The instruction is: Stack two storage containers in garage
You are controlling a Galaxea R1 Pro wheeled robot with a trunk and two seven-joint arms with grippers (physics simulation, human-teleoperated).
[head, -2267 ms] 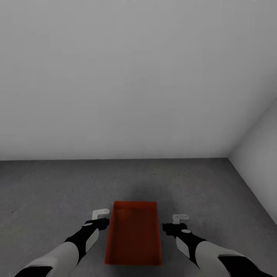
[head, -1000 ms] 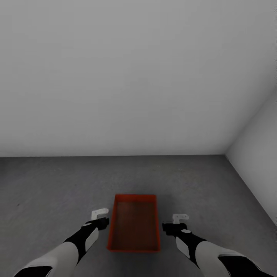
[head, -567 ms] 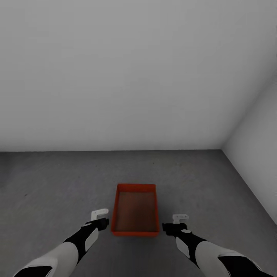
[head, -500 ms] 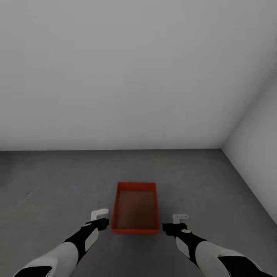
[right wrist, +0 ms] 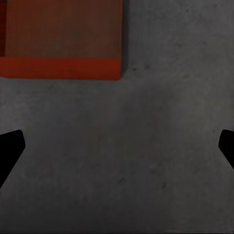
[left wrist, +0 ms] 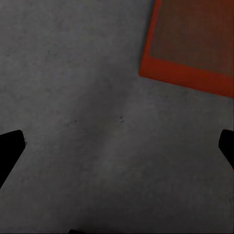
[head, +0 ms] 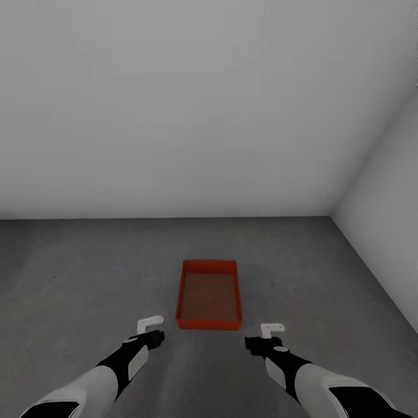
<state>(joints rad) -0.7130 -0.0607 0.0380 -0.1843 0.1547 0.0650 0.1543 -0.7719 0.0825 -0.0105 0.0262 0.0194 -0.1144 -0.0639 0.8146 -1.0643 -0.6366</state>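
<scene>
One orange-red storage container stands lidless on the dark grey concrete floor of the garage, a short way ahead of me and between my arms. Its near corner appears in the left wrist view and in the right wrist view. My left gripper hangs open to the container's near left, apart from it. My right gripper hangs open to its near right, also apart. Both grippers hold nothing; bare floor lies between their fingers.
A plain grey wall rises behind the container, meeting a side wall in the corner at the right. Open concrete floor spreads to the left and around the container.
The whole view has pulled back: the container, earlier between my grippers, now lies farther ahead and looks smaller. My arms keep the same pose with both grippers open.
</scene>
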